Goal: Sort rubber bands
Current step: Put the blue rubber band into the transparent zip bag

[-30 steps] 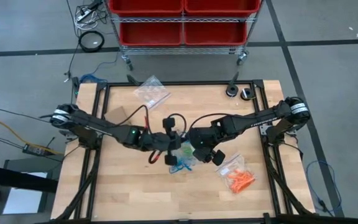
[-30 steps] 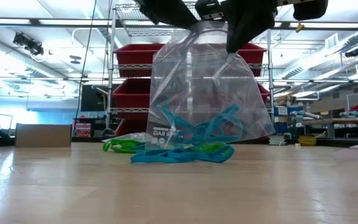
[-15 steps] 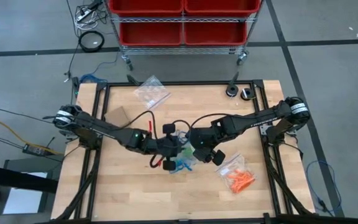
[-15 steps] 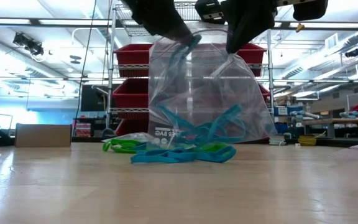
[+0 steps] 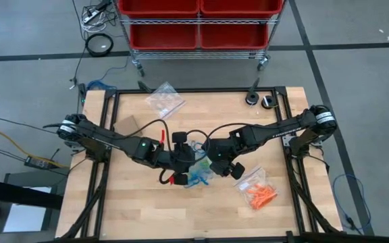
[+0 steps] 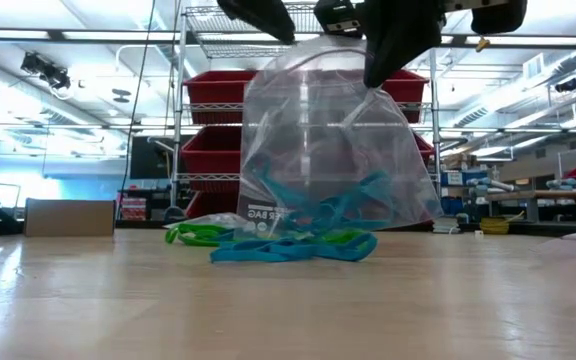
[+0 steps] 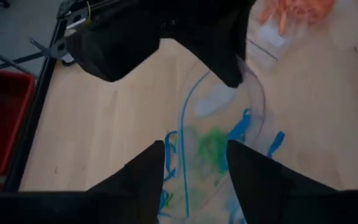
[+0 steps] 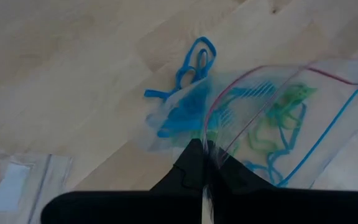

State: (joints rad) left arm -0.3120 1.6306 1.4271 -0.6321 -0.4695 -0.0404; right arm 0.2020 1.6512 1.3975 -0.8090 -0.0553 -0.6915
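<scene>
Bands (image 6: 298, 245) at the worktop's middle, some inside the bag (image 6: 333, 150)
Our right gripper (image 8: 205, 163) pinches the bag's rim; left gripper (image 7: 196, 163) jaws wide above it. Bands are light, floppy: we pinch 1 strand.

Our left gripper (image 7: 194, 163) now stands with fingers parted above the clear bag (image 6: 333, 150), and the blue rubber band (image 6: 318, 205) it carried now lies inside with the others.

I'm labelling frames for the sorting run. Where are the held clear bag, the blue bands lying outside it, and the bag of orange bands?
held clear bag (image 6: 328, 130), low view, its front wall.
blue bands outside it (image 6: 288, 250), low view, middle of the pile.
bag of orange bands (image 5: 258, 192), high view, its orange contents.
</scene>
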